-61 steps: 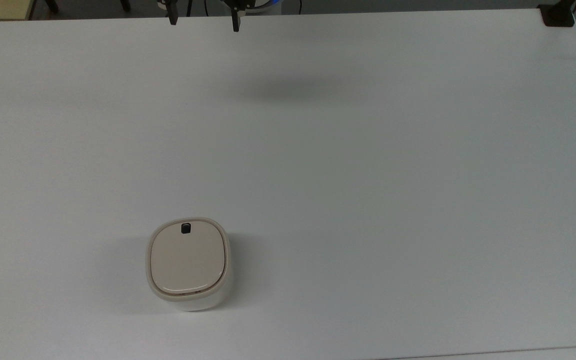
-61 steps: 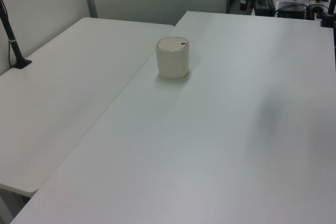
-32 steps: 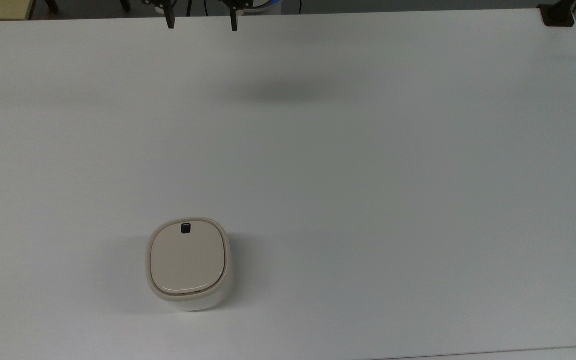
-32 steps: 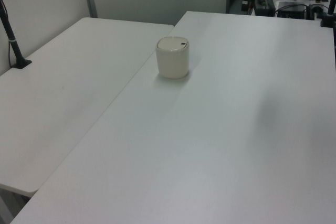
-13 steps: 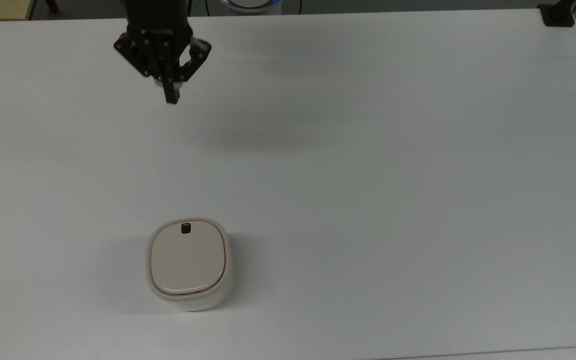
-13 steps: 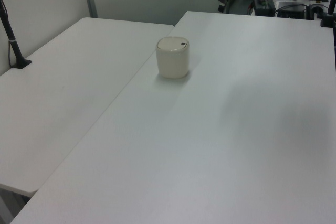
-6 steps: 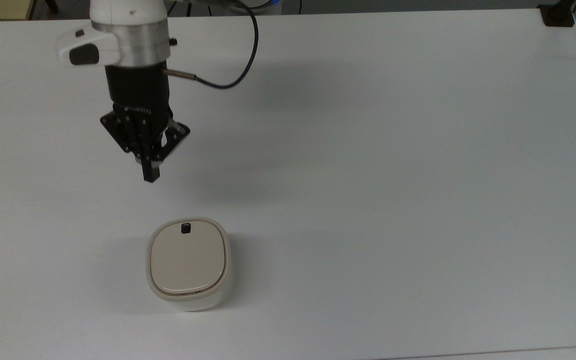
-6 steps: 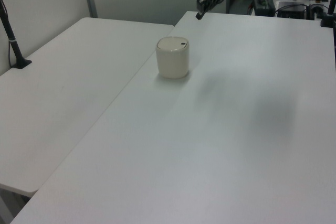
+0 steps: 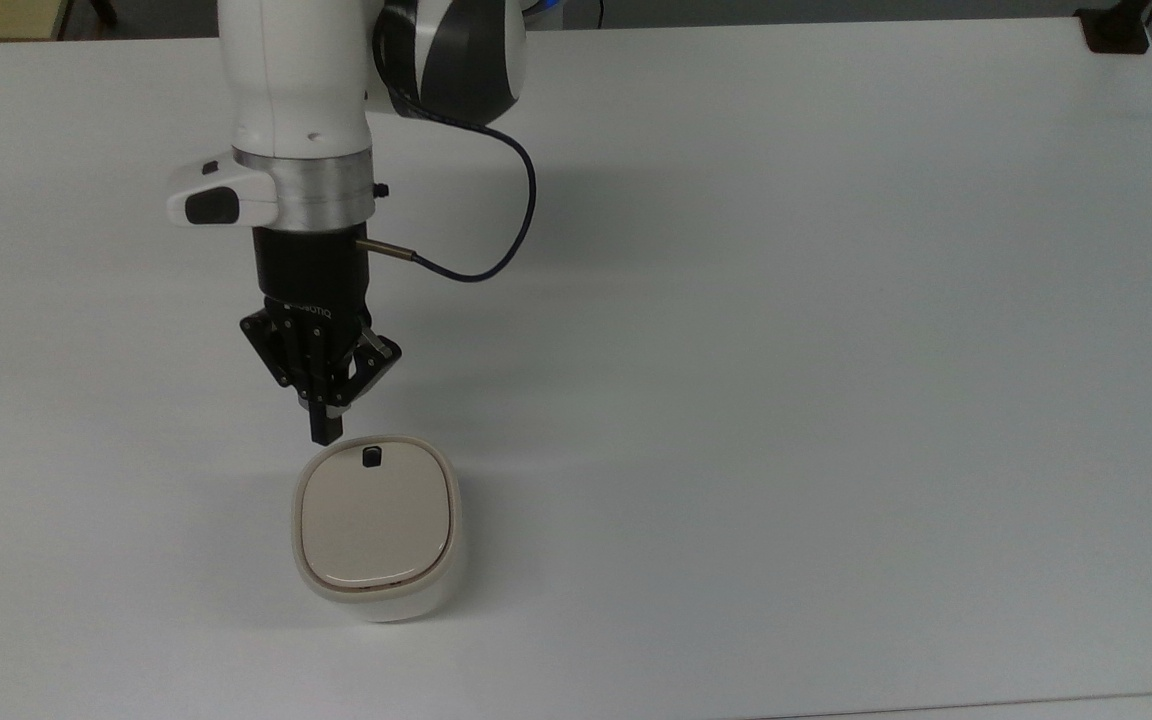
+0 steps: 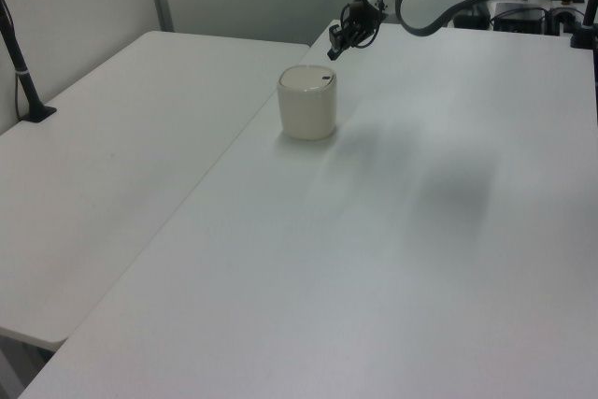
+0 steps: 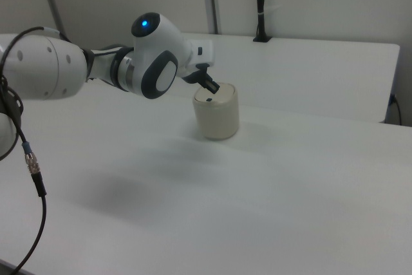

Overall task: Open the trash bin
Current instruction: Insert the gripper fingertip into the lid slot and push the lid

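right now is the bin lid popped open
No, in the top view the beige lid lies flat and shut on the trash bin.

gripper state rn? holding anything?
Gripper: jaws closed, holding nothing; it hangs just off the button edge of the trash bin, whose lid is down.

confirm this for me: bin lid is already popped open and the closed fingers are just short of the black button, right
Not quite: the trash bin lid is shut, lying flat on the rim in the top view. The rest holds: the gripper, its fingers together, sits just short of the black button.
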`<action>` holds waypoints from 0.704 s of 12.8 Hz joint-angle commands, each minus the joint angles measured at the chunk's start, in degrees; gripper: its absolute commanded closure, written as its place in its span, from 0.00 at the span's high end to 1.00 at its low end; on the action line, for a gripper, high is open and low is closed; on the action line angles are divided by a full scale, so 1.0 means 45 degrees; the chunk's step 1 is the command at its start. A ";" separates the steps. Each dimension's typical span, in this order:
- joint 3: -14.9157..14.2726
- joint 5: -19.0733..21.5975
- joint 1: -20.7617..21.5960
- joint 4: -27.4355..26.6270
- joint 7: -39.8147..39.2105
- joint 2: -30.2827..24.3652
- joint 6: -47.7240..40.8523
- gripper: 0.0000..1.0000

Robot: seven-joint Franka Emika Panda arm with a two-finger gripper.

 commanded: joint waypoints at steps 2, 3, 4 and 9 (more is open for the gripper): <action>-0.0047 0.0191 0.0261 0.0073 0.1437 0.0476 0.1027 0.00; -0.0028 0.0172 0.0281 0.0073 0.1478 0.0497 0.1047 0.00; -0.0028 0.0171 0.0300 0.0073 0.1479 0.0555 0.1048 0.00; 0.0050 0.0132 0.0554 0.0073 0.1479 0.0769 0.1067 0.00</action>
